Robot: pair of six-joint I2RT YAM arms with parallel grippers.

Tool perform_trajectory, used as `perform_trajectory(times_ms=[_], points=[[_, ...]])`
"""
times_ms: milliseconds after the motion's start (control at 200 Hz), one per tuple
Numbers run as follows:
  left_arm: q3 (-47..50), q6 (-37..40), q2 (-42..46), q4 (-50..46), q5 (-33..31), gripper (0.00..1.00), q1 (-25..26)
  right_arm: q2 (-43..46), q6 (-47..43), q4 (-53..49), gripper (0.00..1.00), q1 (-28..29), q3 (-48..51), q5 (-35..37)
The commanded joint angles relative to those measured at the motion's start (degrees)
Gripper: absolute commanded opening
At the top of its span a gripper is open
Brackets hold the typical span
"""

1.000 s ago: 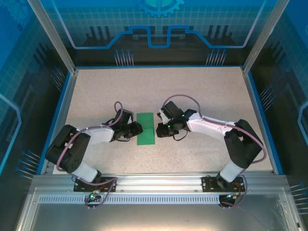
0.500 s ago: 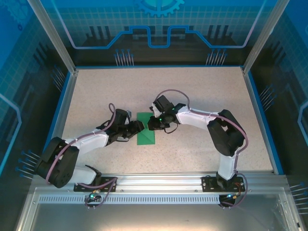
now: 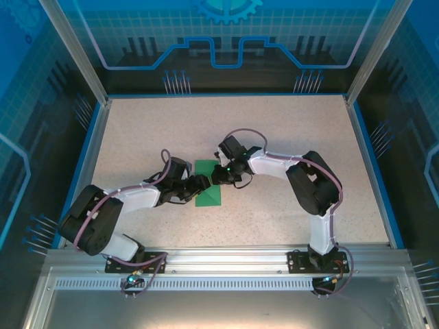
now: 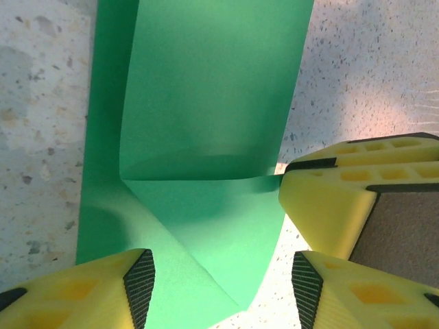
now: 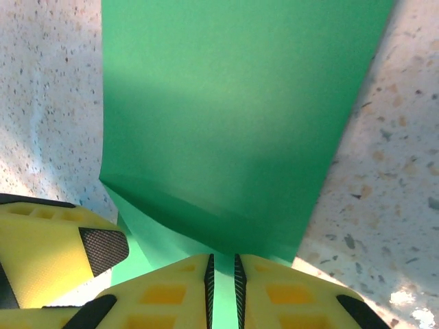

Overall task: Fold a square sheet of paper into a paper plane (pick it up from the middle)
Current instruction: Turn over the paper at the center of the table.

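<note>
Thin, smooth green paper sheet (image 3: 209, 197) is noted at the centre of the speckled worktop (image 3: 295, 130). It is folded to a narrow strip, with one corner creased into a triangle. The left hand (image 4: 216, 281) is held spread at its 9 o'clock edge. The right hand is held slightly open at the 3 o'clock edge. Bare worktop is seen all round.
</note>
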State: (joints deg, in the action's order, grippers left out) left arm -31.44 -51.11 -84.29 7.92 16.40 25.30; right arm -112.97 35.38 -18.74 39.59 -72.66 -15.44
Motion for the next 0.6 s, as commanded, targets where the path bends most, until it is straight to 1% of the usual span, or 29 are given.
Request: perform_trajectory(times_ms=[0, 120, 240, 340, 525, 595], points=[[-0.93, -0.18, -1.50, 1.12, 1.53, 0.61, 0.28, -1.13, 1.10, 0.98, 0.18, -0.83, 0.50, -1.06], [-1.09, -0.22, -3.02, 2.59, 1.92, 0.62, 0.25, -0.99, 1.57, 1.77, 0.17, -1.34, 1.38, -1.34], [-1.64, 0.08, -4.16, 4.98, 2.82, 0.61, 0.23, -0.44, 1.63, 2.31, 0.18, -1.54, 2.32, -1.89], [-1.95, 0.58, -4.21, 6.13, 2.71, 0.58, 0.28, 0.11, 1.71, 2.44, 0.17, -1.54, 2.83, -2.21], [-3.08, 2.08, -4.39, 5.34, 1.84, 0.54, 0.28, 0.81, 1.69, 2.39, 0.17, -1.54, 3.36, -2.12], [-3.45, 2.48, -4.39, 5.40, 1.70, 0.50, 0.27, 1.02, 1.71, 2.39, 0.17, -1.66, 3.58, -1.96]])
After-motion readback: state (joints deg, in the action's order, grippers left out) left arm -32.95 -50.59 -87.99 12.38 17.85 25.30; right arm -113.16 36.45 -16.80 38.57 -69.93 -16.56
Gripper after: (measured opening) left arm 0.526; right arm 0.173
